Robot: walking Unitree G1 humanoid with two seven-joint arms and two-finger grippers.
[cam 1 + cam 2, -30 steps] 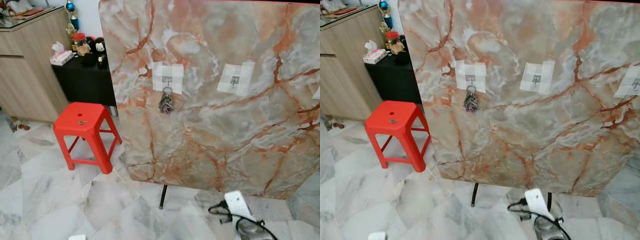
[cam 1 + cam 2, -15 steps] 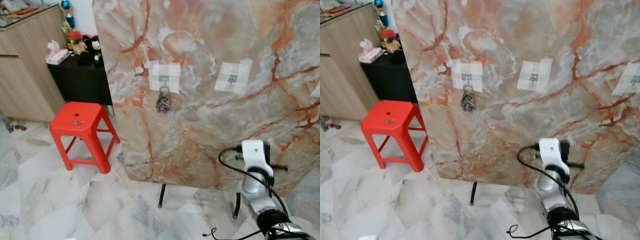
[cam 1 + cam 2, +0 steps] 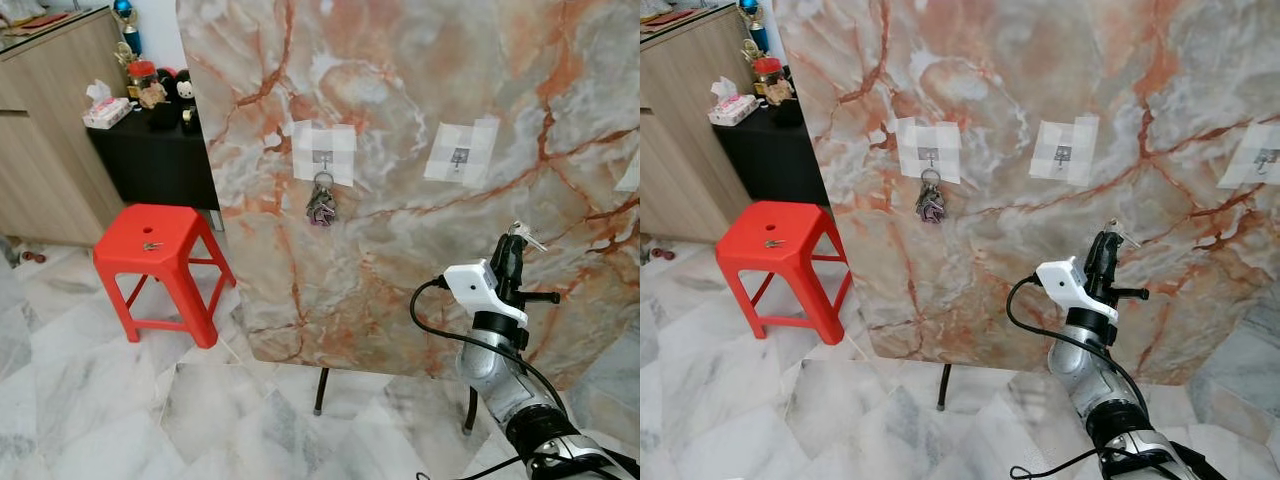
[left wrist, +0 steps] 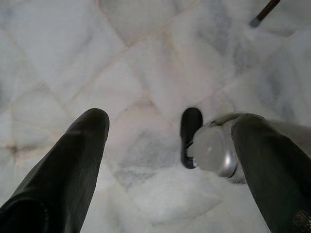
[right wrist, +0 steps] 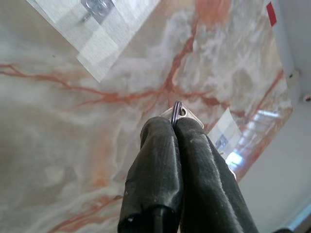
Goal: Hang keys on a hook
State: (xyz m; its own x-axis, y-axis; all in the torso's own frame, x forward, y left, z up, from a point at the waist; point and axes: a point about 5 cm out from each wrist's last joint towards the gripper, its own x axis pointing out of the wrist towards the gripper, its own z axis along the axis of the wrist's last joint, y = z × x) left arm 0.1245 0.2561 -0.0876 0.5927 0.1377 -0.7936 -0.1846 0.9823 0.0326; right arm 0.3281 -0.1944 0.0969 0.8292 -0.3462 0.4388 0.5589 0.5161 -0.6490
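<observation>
I am in a home, in a lived-in room. The floor (image 3: pixel 90 400) is of marble tiles. Left of the big marble board (image 3: pixel 420 120) stand a red plastic stool (image 3: pixel 155 262), a wooden cabinet (image 3: pixel 45 130), and a black side table (image 3: pixel 160 160) with a tissue box (image 3: pixel 105 112) and small toys (image 3: pixel 180 90).

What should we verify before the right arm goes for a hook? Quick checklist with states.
1. Key held: right gripper is shut on the key, its ring showing above the fingertips. Ok.
2. Target hook free: middle hook is bare. Ok.
3. Left hook already carries a key bunch; avoid it. Ok.
4. Alignment: gripper sits below and to the right of the middle hook, short of it. Not ok.
5. Ring facing the hook: cannot tell.
6. Left gripper open, hanging over the floor, out of the way. Ok.
</observation>
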